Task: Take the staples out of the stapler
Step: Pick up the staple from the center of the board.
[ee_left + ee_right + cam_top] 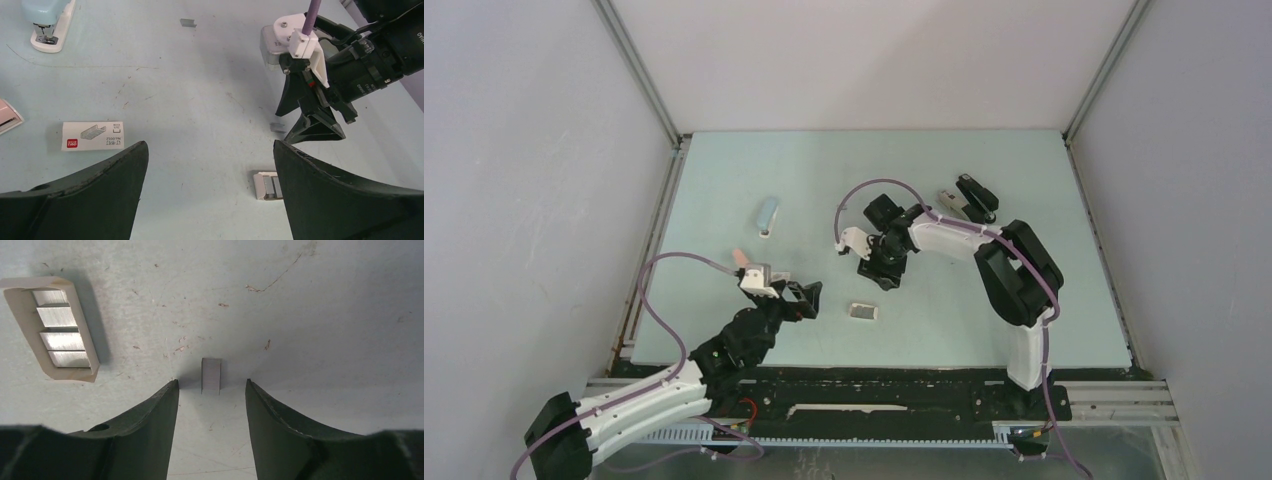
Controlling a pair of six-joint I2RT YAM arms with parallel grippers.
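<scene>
Straddling a short silvery-grey metal strip of staples (211, 375) that lies flat near the middle of the pale green table (325, 300), the right gripper (210, 383) hangs with jaws apart, a gap showing on either side of the strip (nothing grasped). The left gripper (210, 145) is spread wide and empty, nearer and leftward. The step looks like picking up this loose strip; next, the fingers must pinch its long edges squarely, low against the table, without skating it away.
</scene>
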